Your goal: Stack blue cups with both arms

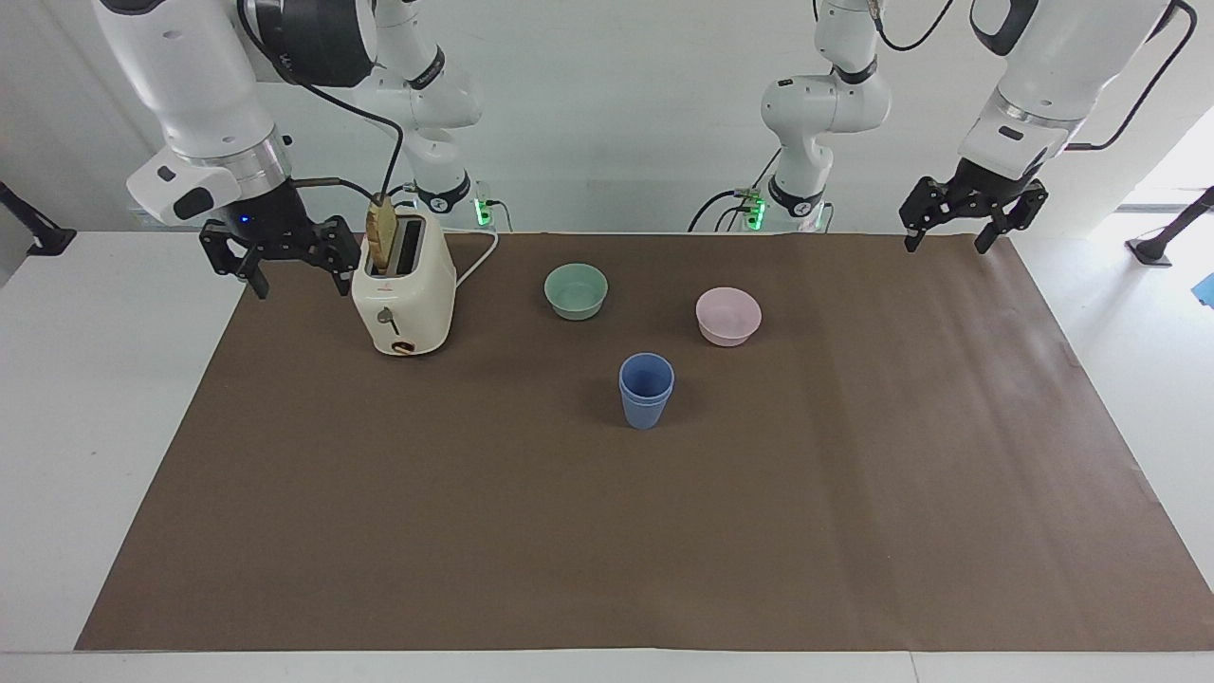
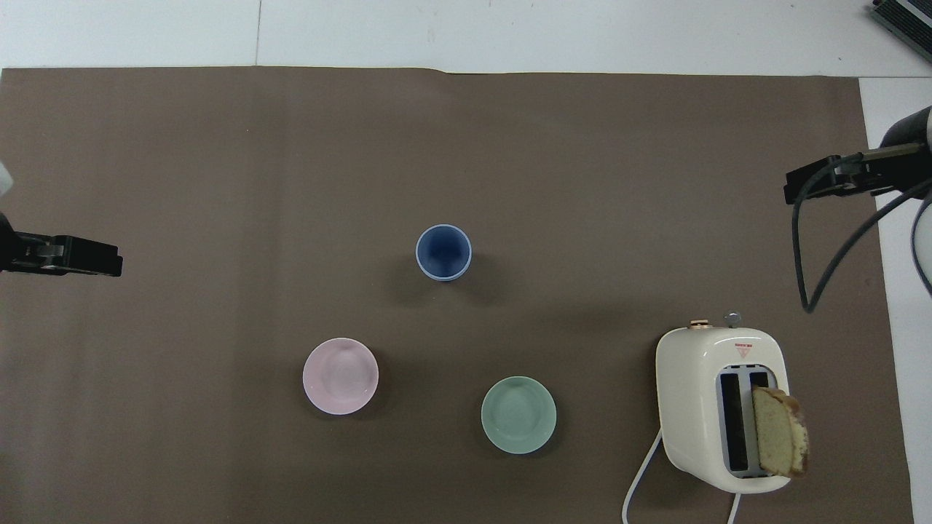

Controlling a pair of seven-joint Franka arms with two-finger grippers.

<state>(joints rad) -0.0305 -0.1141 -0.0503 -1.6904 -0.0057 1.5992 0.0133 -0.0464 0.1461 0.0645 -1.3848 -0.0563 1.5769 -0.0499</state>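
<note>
The two blue cups (image 1: 646,389) (image 2: 443,252) stand nested, one inside the other, upright on the brown mat (image 1: 607,531) (image 2: 218,160) about midway between the two arms' ends of the table. In the facing view the rim of the inner cup sits just above the rim of the outer one. The stack is farther from the robots than both bowls and touches neither.

The green bowl (image 1: 576,290) (image 2: 518,415) lies nearer to the robots than the cups, toward the right arm's end. The pink bowl (image 1: 728,315) (image 2: 341,375) lies nearer to the robots than the cups too, toward the left arm's end. The bowls are apart from each other.

The toaster (image 1: 403,294) (image 2: 721,407) stands toward the right arm's end of the mat, with a bread slice (image 1: 382,236) (image 2: 780,431) standing in one slot.

The right gripper (image 1: 281,275) (image 2: 801,185) hangs in the air over the mat's edge at the right arm's end, beside the toaster without touching it. Its fingers are spread and hold nothing.

The left gripper (image 1: 948,239) (image 2: 87,260) hangs over the mat's edge at the left arm's end, well apart from the cups and bowls. Its fingers are spread too, and empty.

Both grippers are well clear of the cups.
</note>
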